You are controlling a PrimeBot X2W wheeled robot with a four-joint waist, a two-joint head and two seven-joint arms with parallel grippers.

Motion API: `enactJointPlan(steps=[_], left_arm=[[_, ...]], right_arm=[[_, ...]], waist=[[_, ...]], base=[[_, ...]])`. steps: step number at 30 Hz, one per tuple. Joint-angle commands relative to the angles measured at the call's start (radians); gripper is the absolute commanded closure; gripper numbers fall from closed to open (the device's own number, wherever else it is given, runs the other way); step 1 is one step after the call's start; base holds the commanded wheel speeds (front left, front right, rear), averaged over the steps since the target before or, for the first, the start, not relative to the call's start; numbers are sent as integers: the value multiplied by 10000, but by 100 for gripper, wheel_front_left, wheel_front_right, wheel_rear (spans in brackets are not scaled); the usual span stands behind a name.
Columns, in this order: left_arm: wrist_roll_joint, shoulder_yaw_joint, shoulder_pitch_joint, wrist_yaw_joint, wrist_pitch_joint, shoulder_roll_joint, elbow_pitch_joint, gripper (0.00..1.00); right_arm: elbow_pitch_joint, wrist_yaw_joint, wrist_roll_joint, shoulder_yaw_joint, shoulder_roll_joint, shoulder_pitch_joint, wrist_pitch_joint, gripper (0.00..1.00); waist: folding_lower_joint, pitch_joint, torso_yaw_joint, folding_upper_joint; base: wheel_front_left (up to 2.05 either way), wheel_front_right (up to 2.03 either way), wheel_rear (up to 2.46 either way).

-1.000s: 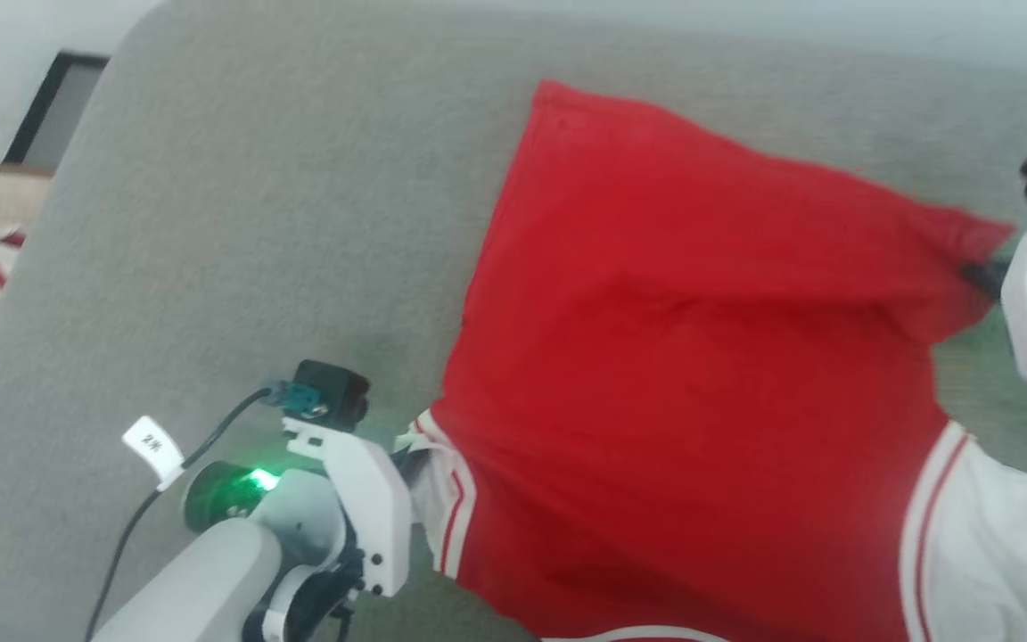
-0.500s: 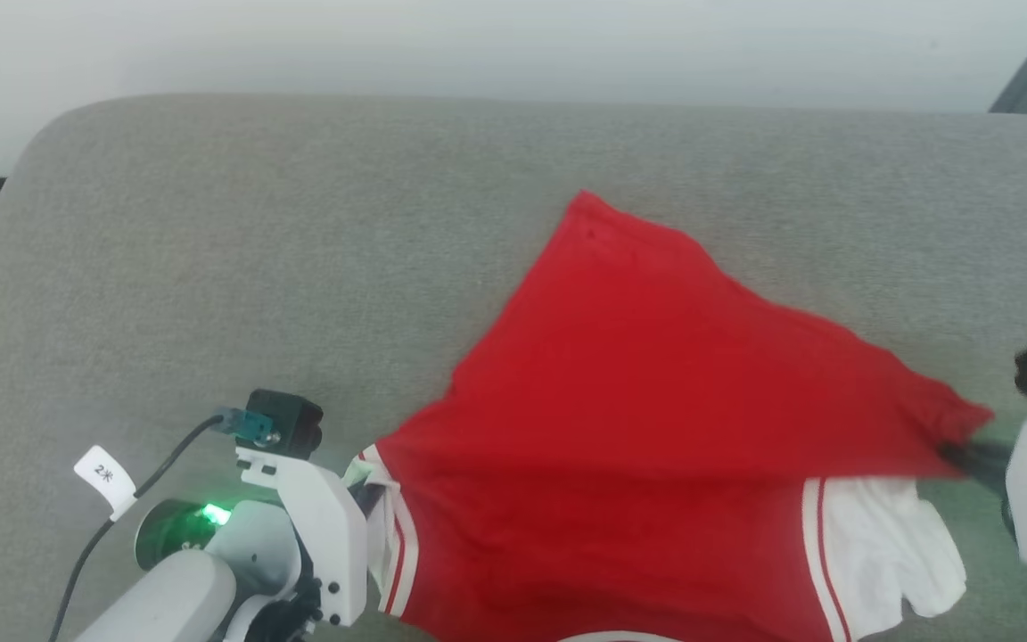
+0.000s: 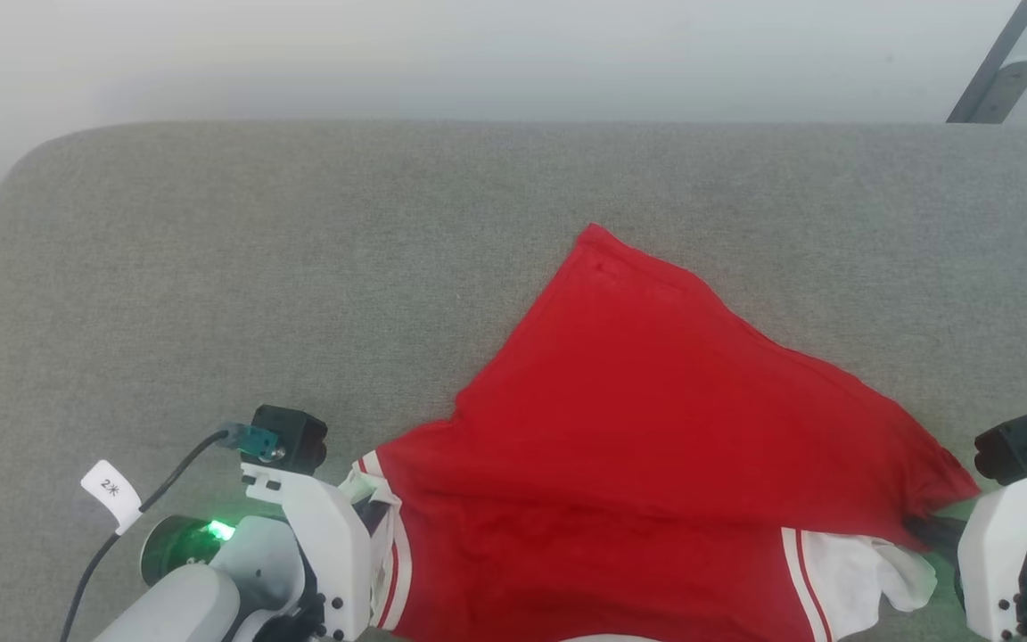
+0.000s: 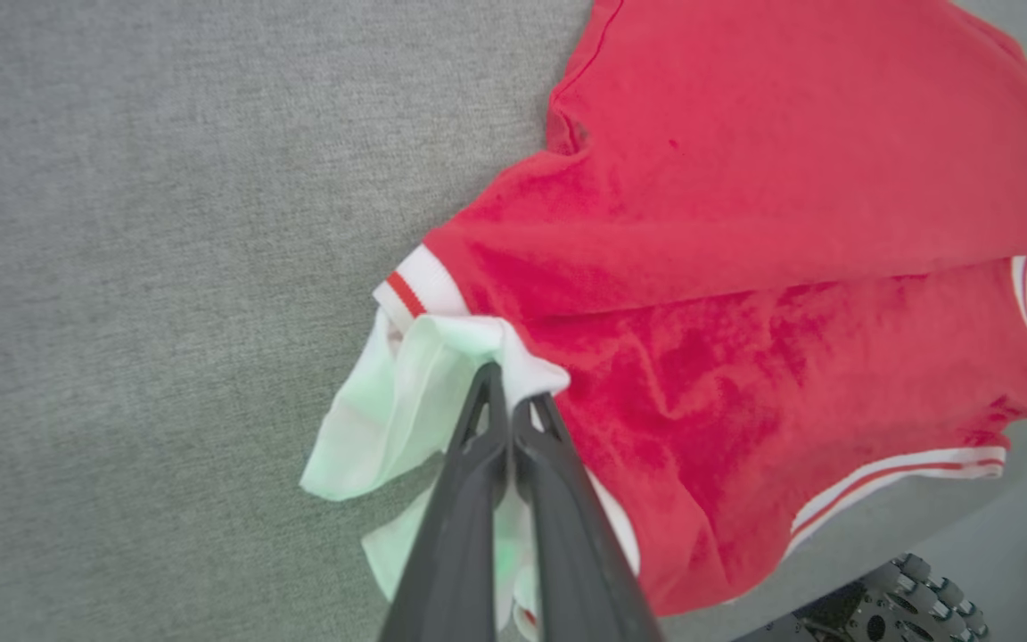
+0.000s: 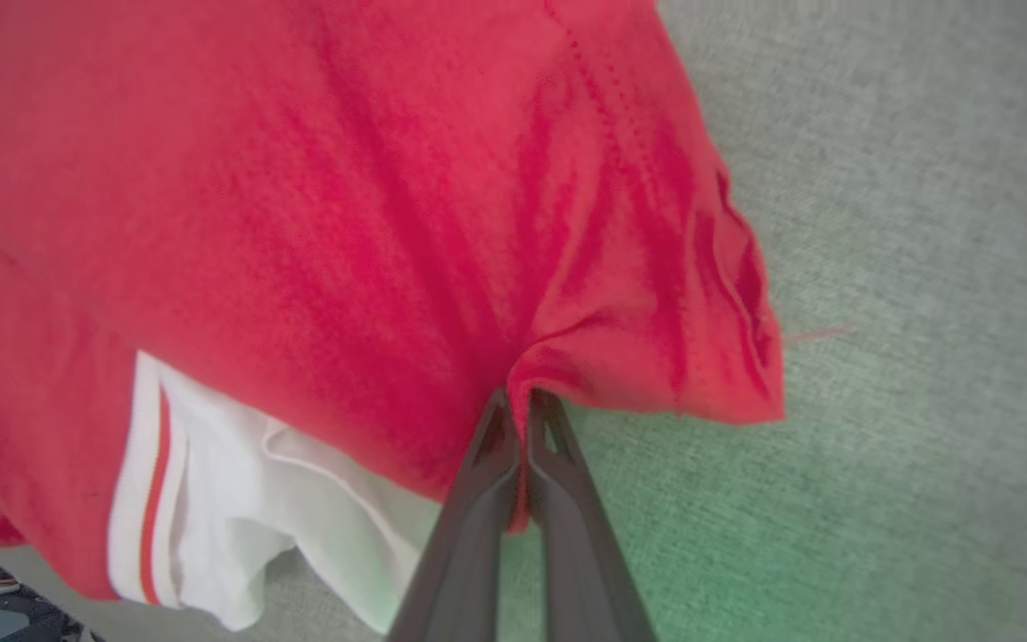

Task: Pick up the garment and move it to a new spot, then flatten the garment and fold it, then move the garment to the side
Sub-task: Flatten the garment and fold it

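The left gripper [image 4: 506, 397] is closed, with both fingers pressed together on a white sleeve panel at the left edge of the garment [image 3: 656, 428]. The pinched white cloth bunches around the fingertips and hangs loose below them, with a band of red-and-white trim just beyond. The right gripper [image 5: 521, 401] is also closed. It clamps a gathered fold of red fabric at the garment's right edge, close to a loose red corner that droops just to one side of the fingers. The garment spans the gap between the two grippers and rests on the grey surface [image 3: 299, 267], in its near right part. A large red flap lies doubled over the lower layer, and its free corner points toward the far side of the surface, well short of the far edge. Under this flap, beside the right gripper, a second white panel with striped trim protrudes. In the left wrist view the garment's near trimmed edge reaches the near edge of the surface. Whether it overhangs that edge cannot be determined. The left part of the surface lies bare beyond the left gripper. A green light [image 3: 217, 530] glows on the left wrist, and a black cable with a white tag [image 3: 110, 490] runs from it over the surface.
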Motion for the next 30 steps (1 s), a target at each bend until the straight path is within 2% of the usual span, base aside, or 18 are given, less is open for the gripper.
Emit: enactJointPlan(steps=[1, 2, 3, 7, 14, 20, 25, 30], left_arm=[[-25, -1, 104, 2, -1, -12, -16, 100], [-35, -9, 124, 7, 3, -10, -17, 100], [-45, -18, 147, 10, 8, -6, -23, 100], [-81, -29, 233, 49, 18, 32, -84, 100], [-60, -114, 275, 124, 56, 16, -259, 100], [65, -263, 49, 123, 93, -176, -366, 100], [162, -419, -188, 42, 112, -376, -331, 100], [331, -637, -655, -121, 96, -786, -160, 100]], right_arm=[[115, -20, -107, -55, 162, 195, -21, 47], [104, -19, -166, -117, 214, 216, 26, 9], [66, -19, -251, -184, 240, 217, 54, 0], [-300, -19, -540, -623, 104, 233, 118, 0], [-1677, -17, -1253, -1875, -100, 460, 101, 0], [-3003, -14, -2143, -2863, 135, 297, 225, 0], [-3333, -14, -2581, -3012, 430, -352, 373, 0], [-2891, -13, -2845, -2412, 700, -1749, 679, 0]], waist=[[0, -32, 1, 0], [0, -56, 1, 0], [0, -80, 6, 0], [0, -171, 31, 0], [0, -227, 183, 0], [0, -59, 542, 0], [0, 224, 915, 0], [0, 661, 1523, 0]], base=[[0, 0, 0], [0, 0, 0], [0, 0, 0], [0, 0, 0], [0, 0, 0], [0, 0, 0], [0, 0, 0], [0, 0, 0]])
